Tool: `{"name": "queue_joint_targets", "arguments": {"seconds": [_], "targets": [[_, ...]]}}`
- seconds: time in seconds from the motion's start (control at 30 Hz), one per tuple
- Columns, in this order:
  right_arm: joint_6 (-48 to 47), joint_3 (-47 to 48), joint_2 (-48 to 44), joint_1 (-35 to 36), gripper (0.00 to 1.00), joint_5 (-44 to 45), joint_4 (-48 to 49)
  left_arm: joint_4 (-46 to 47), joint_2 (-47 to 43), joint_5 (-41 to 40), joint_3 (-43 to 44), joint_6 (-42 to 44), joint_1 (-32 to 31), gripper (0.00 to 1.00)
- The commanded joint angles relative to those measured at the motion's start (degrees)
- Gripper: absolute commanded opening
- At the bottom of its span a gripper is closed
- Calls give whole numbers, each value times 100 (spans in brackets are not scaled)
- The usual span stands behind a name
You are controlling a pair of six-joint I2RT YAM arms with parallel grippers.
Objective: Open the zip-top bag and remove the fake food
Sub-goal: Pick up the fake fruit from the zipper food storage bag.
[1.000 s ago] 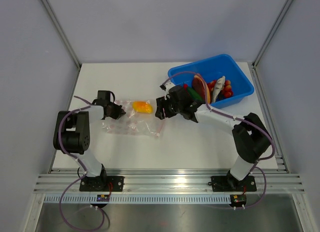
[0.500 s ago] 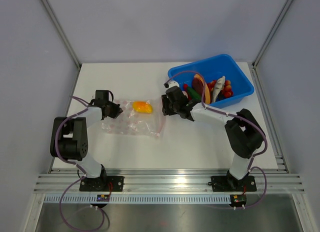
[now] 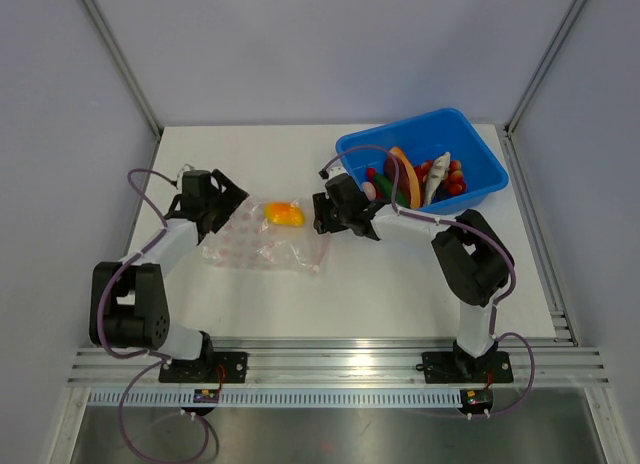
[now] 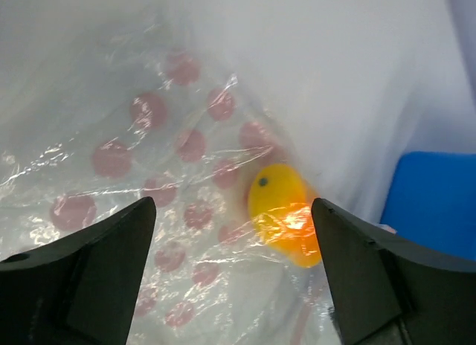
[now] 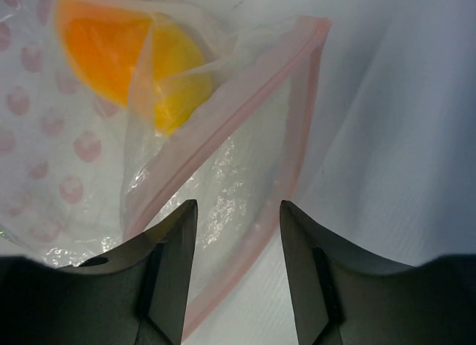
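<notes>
The zip-top bag (image 3: 262, 242), clear with pink dots, lies flat on the white table between both arms. A yellow-orange fake food fruit (image 3: 284, 214) rests inside it near the far right corner. My left gripper (image 3: 228, 202) hovers at the bag's left end, open wide over the bag (image 4: 186, 181), with the fruit (image 4: 281, 217) ahead of it. My right gripper (image 3: 320, 217) is at the bag's right edge, open. The pink zip strip (image 5: 238, 114) gapes, and one edge runs between its fingers. The fruit (image 5: 126, 51) lies just inside the mouth.
A blue bin (image 3: 480, 196) stands at the back right, holding several toy foods, among them a grey fish (image 3: 437, 176) and red tomatoes (image 3: 456, 180). Its corner (image 4: 435, 204) shows in the left wrist view. Grey walls enclose the table.
My left gripper has let go of the bag's left end, opened wide and drawn back a little. The bag has settled flatter. My right gripper has moved down onto the zip edge.
</notes>
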Motion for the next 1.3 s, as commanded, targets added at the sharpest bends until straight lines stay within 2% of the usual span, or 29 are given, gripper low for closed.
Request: {"name": "queue_joint_targets", "arguments": {"seconds": [0.0,0.13,0.27,0.3,0.73,1.27], "targets": [[-79,-27,-29,47,56,-557,877,595,-452,-244,-72,840,-60,91],[-79,-220,-47,47,66,-944,1344,1244,-313,96,-248,1044,-121,91],[-79,-177,76,47,71,-1321,1626,1246,30,361,-47,1123,-130,93],[-88,-133,172,47,72,-1366,1618,1237,83,414,-11,1123,-130,97],[114,-238,305,47,74,-2078,2294,815,891,880,560,965,-148,99],[97,-203,401,47,74,-2210,2426,639,1656,1135,1053,745,-130,99]]}}
